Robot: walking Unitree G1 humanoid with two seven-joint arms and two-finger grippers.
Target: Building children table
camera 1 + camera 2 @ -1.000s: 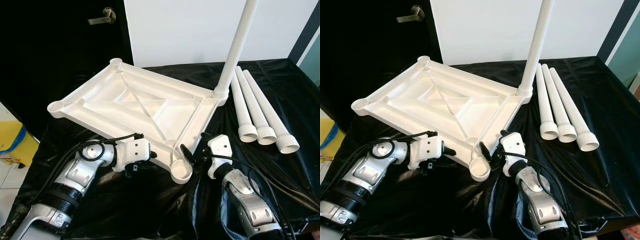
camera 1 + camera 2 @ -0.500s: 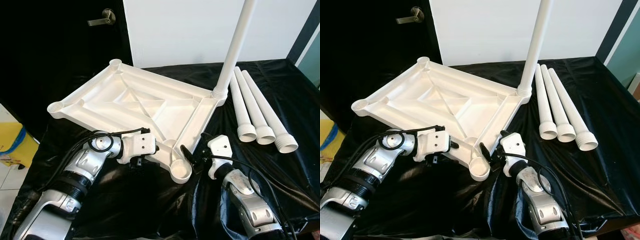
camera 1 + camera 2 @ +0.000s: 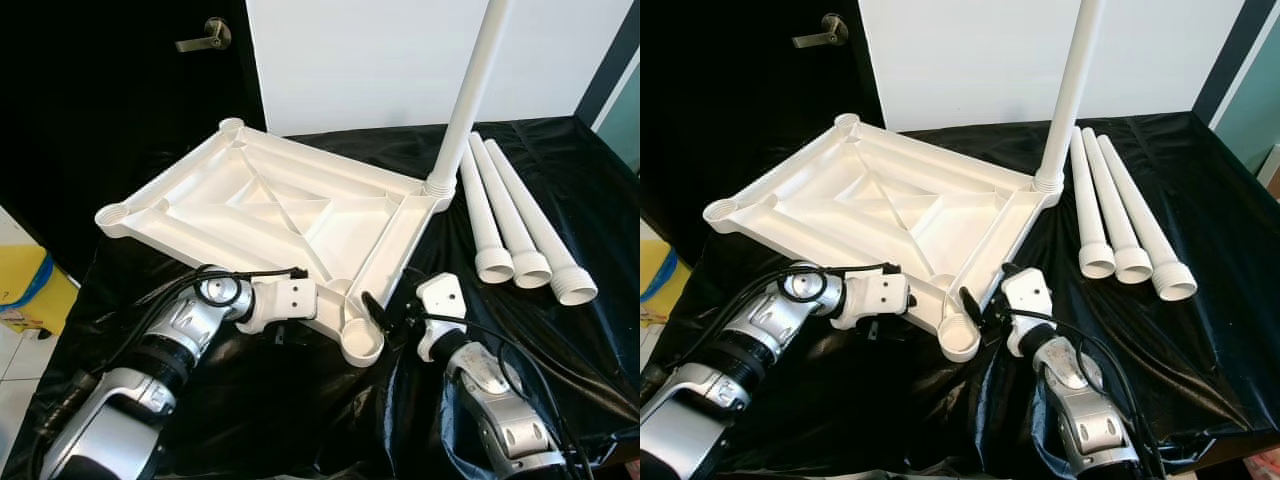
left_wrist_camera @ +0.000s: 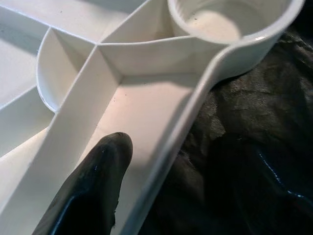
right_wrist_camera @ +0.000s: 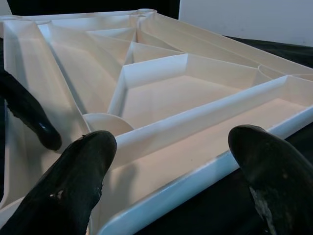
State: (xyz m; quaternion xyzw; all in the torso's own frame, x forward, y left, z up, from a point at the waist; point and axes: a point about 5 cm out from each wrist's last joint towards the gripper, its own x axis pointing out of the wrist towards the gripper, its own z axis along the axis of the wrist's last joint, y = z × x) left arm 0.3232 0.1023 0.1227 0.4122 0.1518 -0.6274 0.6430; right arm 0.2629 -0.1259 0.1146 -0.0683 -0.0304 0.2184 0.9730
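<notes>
Meanwhile, the left gripper (image 3: 318, 300) has been lowered and moved a little to the right over the past second, from just short of the near edge to the rim of the upturned white plastic tabletop (image 3: 270, 205), beside the open round leg socket (image 3: 362, 343) at the near corner. In the left wrist view one black finger (image 4: 93, 191) is seen lying inside the ribbed channel next to that socket; the other finger is hidden, so how wide the jaws stand cannot be told, though a grip across the rim seems likely.

The right gripper (image 3: 385, 316) has hardly moved. Its fingers (image 5: 73, 183) are spread wide, with the tabletop's edge between them and nothing clamped.

The tabletop lies underside up on the black plastic sheet (image 3: 300, 420), with one white tubular leg (image 3: 470, 95) already standing in the far right socket. Three loose white legs (image 3: 520, 225) lie side by side, well apart to the right. The slab is probably being steadied so that the near socket can be fitted next.
</notes>
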